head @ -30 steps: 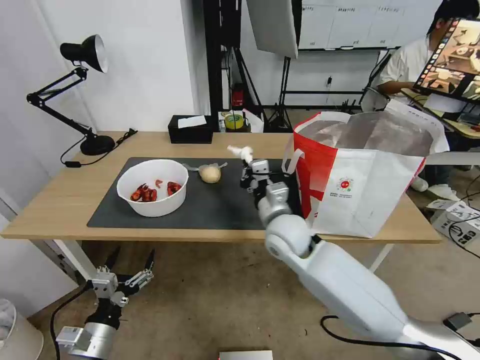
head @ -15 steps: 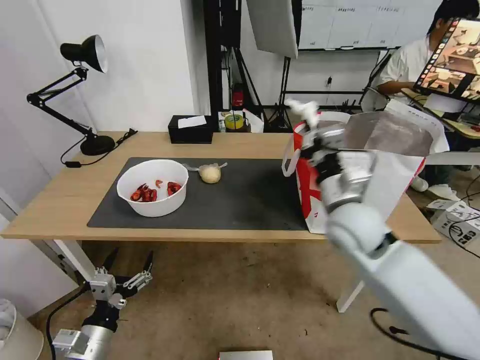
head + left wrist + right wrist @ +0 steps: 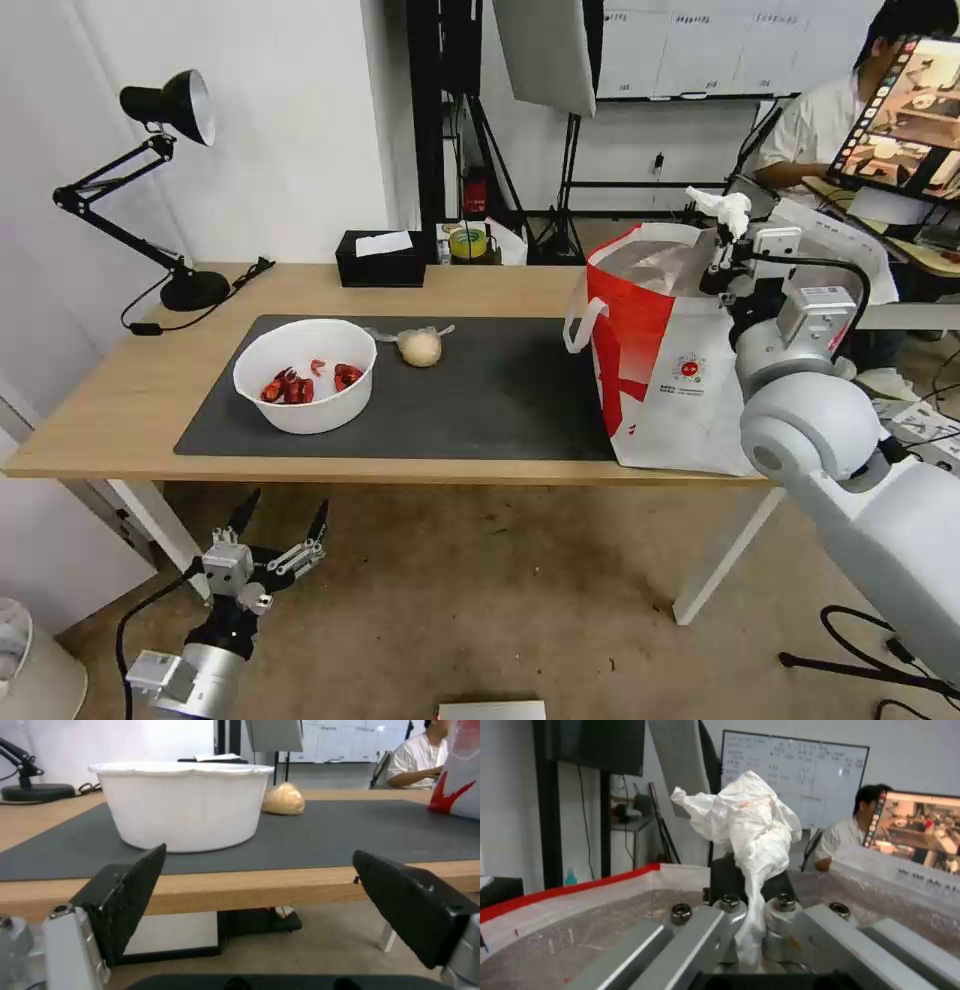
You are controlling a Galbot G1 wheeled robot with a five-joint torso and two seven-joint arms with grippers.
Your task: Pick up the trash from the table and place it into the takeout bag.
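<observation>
Currently the right pincer (image 3: 727,232) is hanging over the open mouth of the takeout bag (image 3: 690,385), its fingers pinching the crumpled white tissue (image 3: 747,828) above the foil lining; by my judgement that piece is about to go in but is not yet dropped. Left on the counter (image 3: 110,400) are the white bowl of red shellfish scraps (image 3: 305,375) and the clear bag with a pale lump (image 3: 420,347), both sitting on the grey mat (image 3: 480,400). The left pincer (image 3: 268,545) is waiting low before the counter edge, spread wide and holding nothing.
</observation>
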